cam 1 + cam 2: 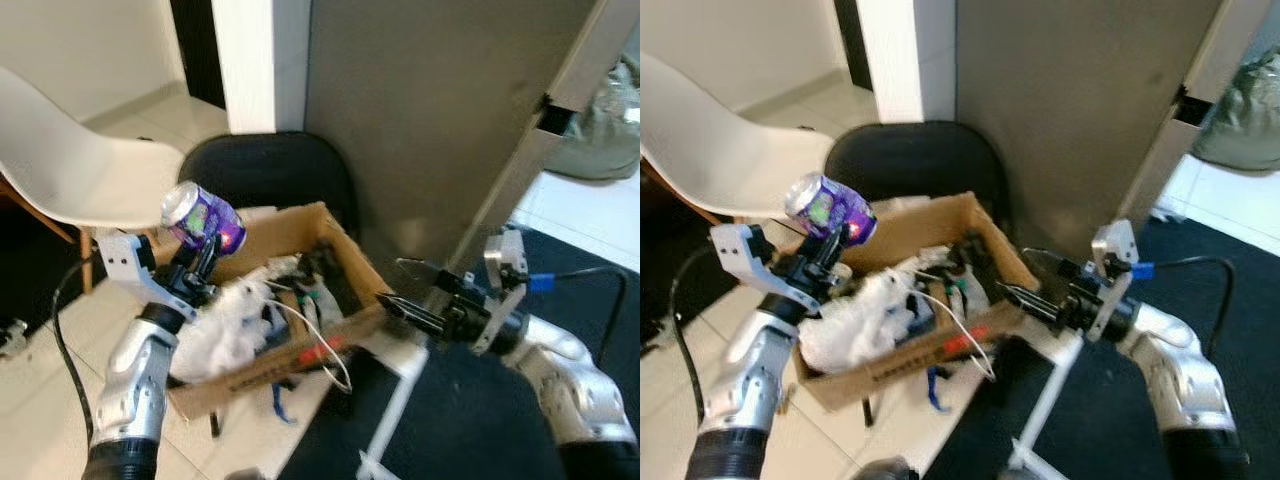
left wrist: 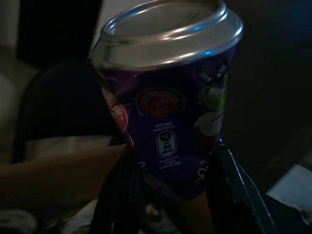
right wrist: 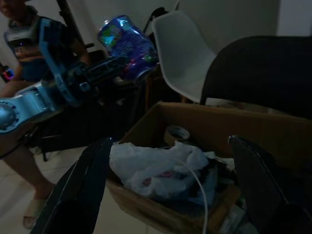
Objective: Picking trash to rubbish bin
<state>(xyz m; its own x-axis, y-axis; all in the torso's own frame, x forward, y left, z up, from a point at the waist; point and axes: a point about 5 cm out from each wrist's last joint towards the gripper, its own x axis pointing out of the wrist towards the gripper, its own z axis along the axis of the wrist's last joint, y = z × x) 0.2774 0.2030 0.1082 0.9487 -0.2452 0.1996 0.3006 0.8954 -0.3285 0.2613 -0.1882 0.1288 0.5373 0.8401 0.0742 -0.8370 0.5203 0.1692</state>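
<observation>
On a black chair ahead sits a cardboard box (image 1: 300, 352) stuffed with a white plastic bag (image 1: 225, 325) and wires, the chair's back behind. My left claw (image 1: 200, 255) clamps a purple can (image 1: 203, 219) above the box's left end. My right claw (image 1: 405, 290) is spread wide at its right corner.

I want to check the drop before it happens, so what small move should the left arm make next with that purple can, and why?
Probably open the left gripper. It holds the purple can above the near-left part of the cardboard box, which already holds a white plastic bag and other trash, so a release should land it inside. The right gripper waits open at the box's right edge.
</observation>
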